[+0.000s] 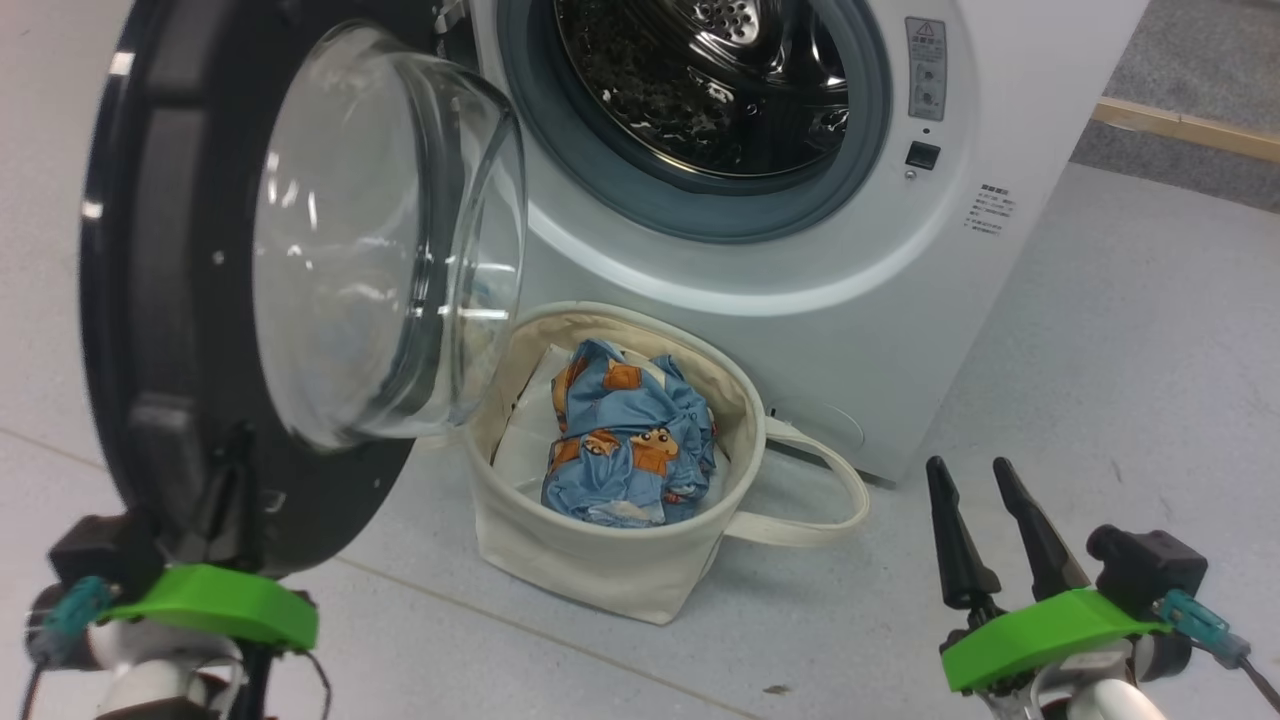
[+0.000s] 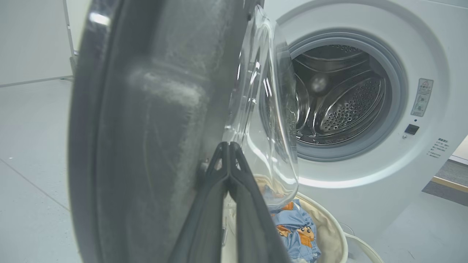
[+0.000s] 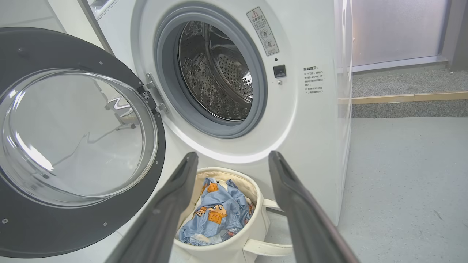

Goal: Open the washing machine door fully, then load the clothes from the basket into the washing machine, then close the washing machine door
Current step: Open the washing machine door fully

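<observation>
The white washing machine (image 1: 850, 330) stands ahead with its steel drum (image 1: 700, 80) exposed. The washing machine door (image 1: 180, 300), black-rimmed with a bulging glass bowl, is swung out to the left. My left gripper (image 2: 229, 144) is shut, its tips pressed against the inner face of the door's rim (image 2: 153, 128) beside the glass. The cream basket (image 1: 600, 560) sits on the floor below the opening and holds the clothes (image 1: 630, 440), light blue with orange-brown bears. My right gripper (image 1: 975, 475) stands open and empty to the right of the basket. In the right wrist view the right gripper (image 3: 232, 157) frames the basket (image 3: 256, 219) and the clothes (image 3: 215, 215).
A loop strap handle (image 1: 830, 490) of the basket sticks out to the right on the pale grey floor (image 1: 1100, 380). A wooden strip (image 1: 1190, 128) edges grey carpet at the back right. White padding cloth (image 1: 530, 420) lines the basket under the clothes.
</observation>
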